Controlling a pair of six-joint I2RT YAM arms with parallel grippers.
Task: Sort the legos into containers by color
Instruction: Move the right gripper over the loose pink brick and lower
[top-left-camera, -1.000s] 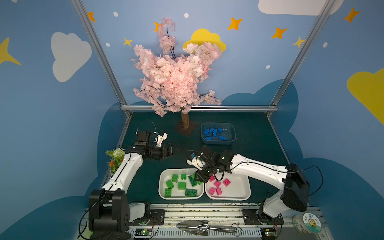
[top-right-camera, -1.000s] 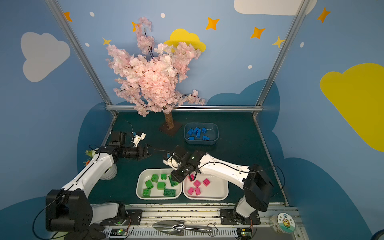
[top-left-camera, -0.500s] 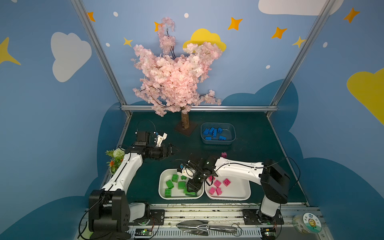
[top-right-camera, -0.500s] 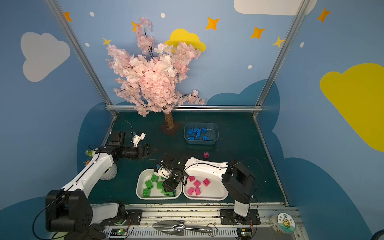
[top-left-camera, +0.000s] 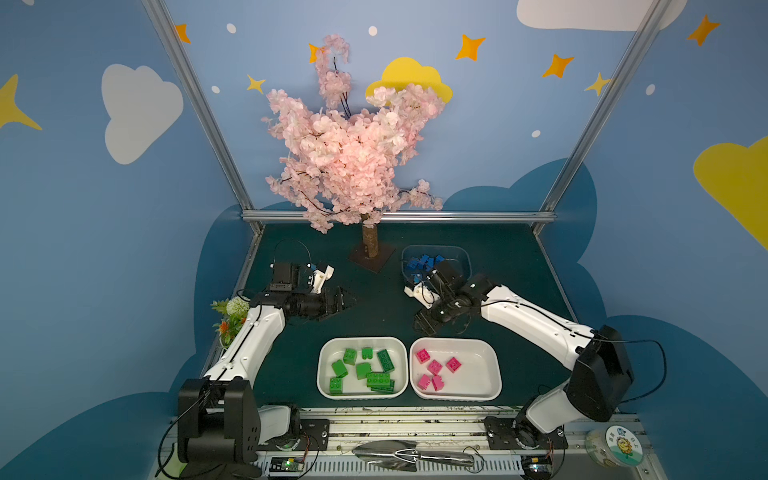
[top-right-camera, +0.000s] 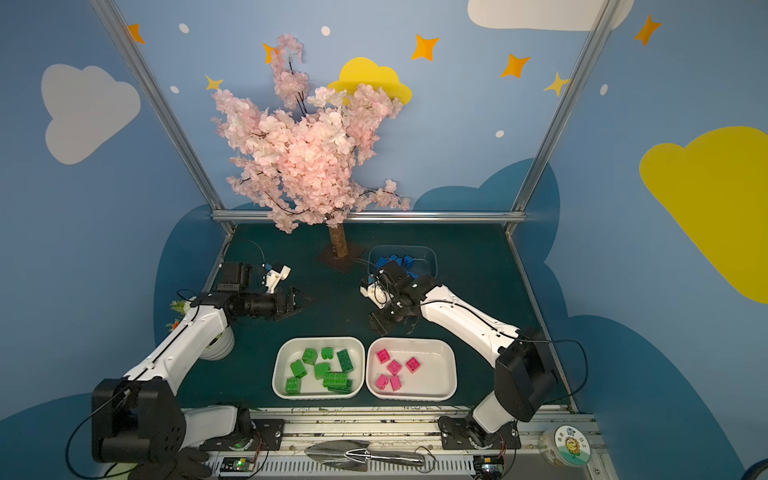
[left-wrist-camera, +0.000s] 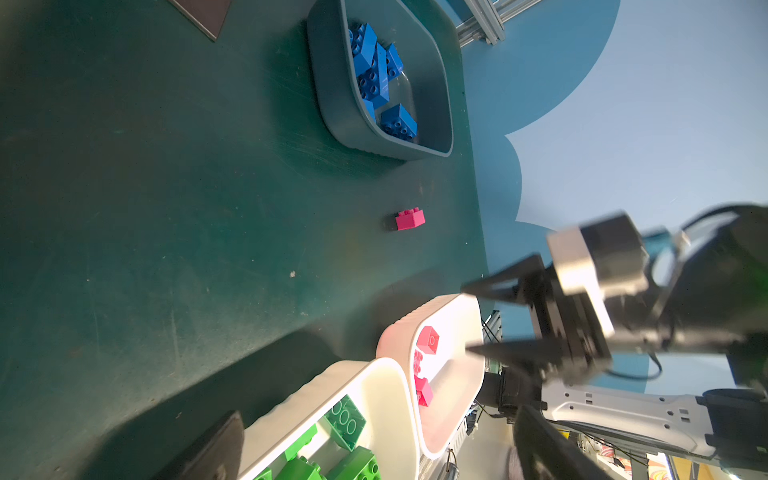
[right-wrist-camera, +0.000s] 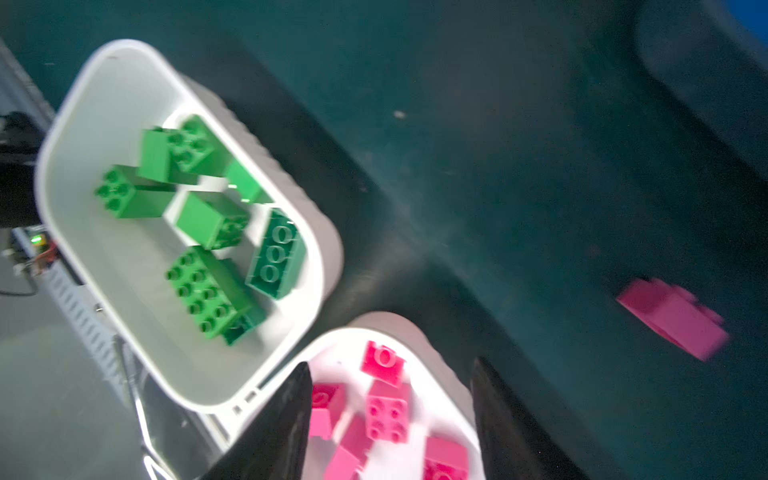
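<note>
First the right claw (top-left-camera: 424, 327): caught with jaws parted and empty, hanging above the mat (top-left-camera: 374, 316) just behind the pink tray (top-left-camera: 455, 341), likely poised between one drop and the next pick. Then the left claw (top-left-camera: 347, 301): spread wide, holding nothing, parked well off to its own side, probably to leave the middle free for the other arm. On to the containers, set within reach of both arms: green tray (top-left-camera: 360, 339) and pink tray side by side nearest the arm bases, grey-blue tub (top-left-camera: 468, 261) farther back near the tree (top-left-camera: 370, 245), partly hidden in both top views by the right arm. Sorted already, judging by contents: only green bricks (top-left-camera: 363, 370) in one tray, five pink bricks (top-left-camera: 435, 368) in its neighbour, blue bricks (left-wrist-camera: 374, 79) heaped in the tub. Smallest and last: one stray pink brick (left-wrist-camera: 410, 219), alone on bare mat between tub and pink tray, hidden under the right arm from above, blurred in the right wrist view. Seemingly the only piece left; calls for a short reach back and a narrow pinch across its flat sides.
</note>
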